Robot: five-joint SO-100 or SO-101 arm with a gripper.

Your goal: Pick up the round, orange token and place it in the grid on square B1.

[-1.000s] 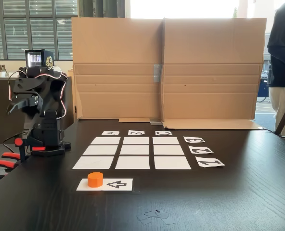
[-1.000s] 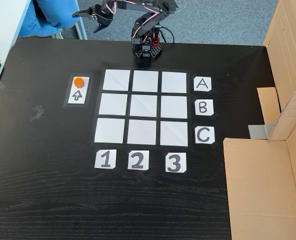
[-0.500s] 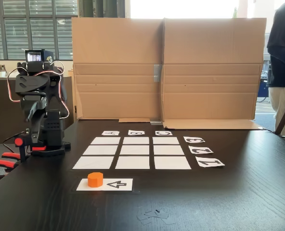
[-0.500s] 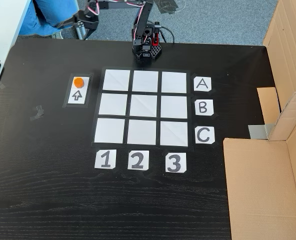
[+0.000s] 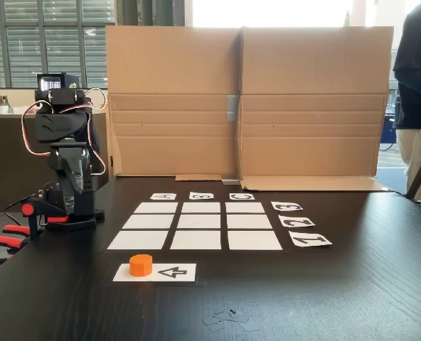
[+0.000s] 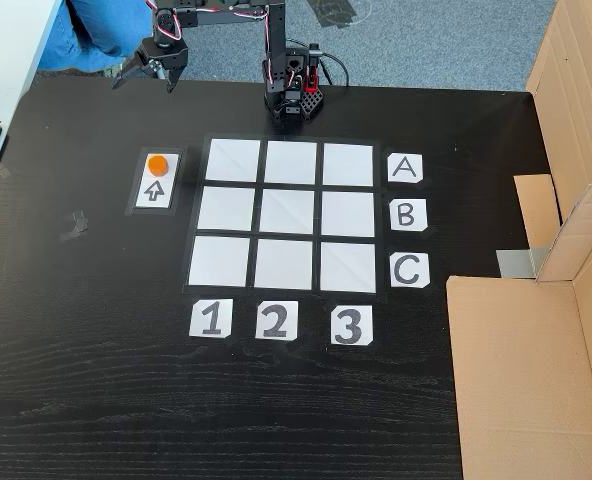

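You have one token (image 6: 156, 163), orange and round, sitting on the end of one white arrow strip (image 6: 157, 180), above the printed black arrow as the top-down fixed view shows it. That strip lies near the tabletop's (image 6: 96, 380) left edge in that view, just beside the grid (image 6: 288, 213) but apart from it.

The grid counts nine plain white rectangles, three by three. Six cards border it: A (image 6: 404, 168), B (image 6: 406, 214) and C (image 6: 409, 270) down its right side, and 1 (image 6: 211, 319), 2 (image 6: 274, 320) and 3 (image 6: 348, 325) along its lower side, all readable in the top-down view. Square B1 (image 6: 224, 207) is the middle rectangle of the left column there, and it lies bare. In the low fixed view the token (image 5: 141, 264) stands on the strip toward the near edge, with the cards reading sideways.

Your one arm (image 6: 266, 30) is mounted at the far edge, beside the grid's A row. Its gripper (image 6: 142, 78) hangs above the far left corner in the top-down view, well apart from the token, its two fingers spread and holding nothing.

Two cardboard panels (image 5: 246, 99) stand along one edge, and a person (image 5: 418, 85) stands at the right of the low view.
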